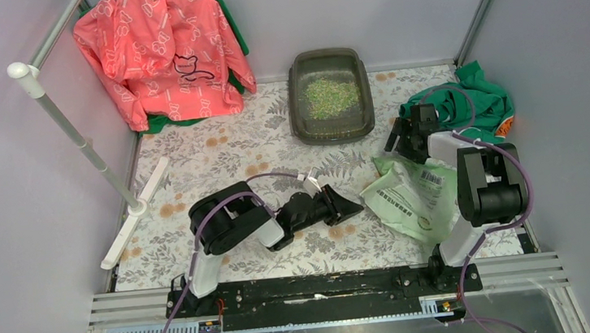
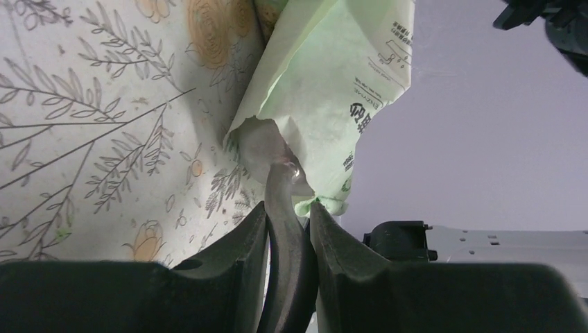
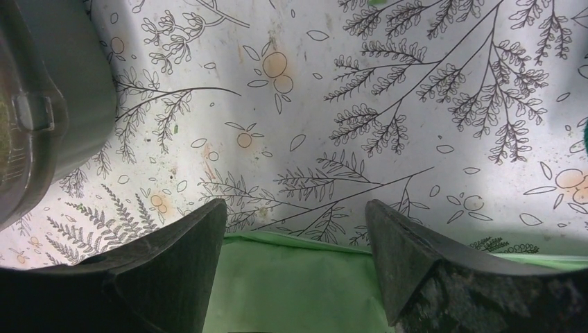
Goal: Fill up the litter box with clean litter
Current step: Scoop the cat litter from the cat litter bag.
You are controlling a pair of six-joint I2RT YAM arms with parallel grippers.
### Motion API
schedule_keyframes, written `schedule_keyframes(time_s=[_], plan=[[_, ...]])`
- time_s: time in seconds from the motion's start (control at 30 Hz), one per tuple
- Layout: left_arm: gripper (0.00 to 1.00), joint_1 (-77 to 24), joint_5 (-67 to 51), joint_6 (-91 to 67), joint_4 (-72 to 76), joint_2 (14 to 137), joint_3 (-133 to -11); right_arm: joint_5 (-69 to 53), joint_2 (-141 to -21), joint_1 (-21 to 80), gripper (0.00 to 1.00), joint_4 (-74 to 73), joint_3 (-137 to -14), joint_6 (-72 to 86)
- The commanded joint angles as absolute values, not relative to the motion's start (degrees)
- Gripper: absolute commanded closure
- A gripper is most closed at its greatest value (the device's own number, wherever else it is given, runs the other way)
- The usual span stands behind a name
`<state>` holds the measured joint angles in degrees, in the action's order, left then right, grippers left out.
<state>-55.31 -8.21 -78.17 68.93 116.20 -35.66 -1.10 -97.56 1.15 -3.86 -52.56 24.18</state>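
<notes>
My left claw point(image 2: 288, 211) clamps the scoop point(image 2: 279, 182) at the bag point(image 2: 326, 76) mouth; the right claw point(image 3: 295, 206) stands apart. The litter box point(image 1: 296, 105), holding some litter point(image 1: 332, 96), lies well beyond: a tilted scoop spills en route.

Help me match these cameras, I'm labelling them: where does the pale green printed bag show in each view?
Top external: bag right of centre, lying on the floral mat.
Left wrist: bag upper centre, above the grey scoop held in the left end effector.
Right wrist: bag bottom centre, below the open right end effector.
Shared landmark: the floral mat, in all three.
</notes>
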Motion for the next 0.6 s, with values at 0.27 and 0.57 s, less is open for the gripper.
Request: schedule_keyframes(time_s=[0.27,0.57], plan=[[1.00,-57.97,11.32,-80.48,85.93,117.04,-32.47,-5.12,-95.44,3.64,0.20,-8.26,-50.09,26.66],[1.00,-57.64,17.42,-75.38,70.49,106.14,-28.06,-5.27,-89.63,3.69,0.18,-10.80,-50.99,26.43]])
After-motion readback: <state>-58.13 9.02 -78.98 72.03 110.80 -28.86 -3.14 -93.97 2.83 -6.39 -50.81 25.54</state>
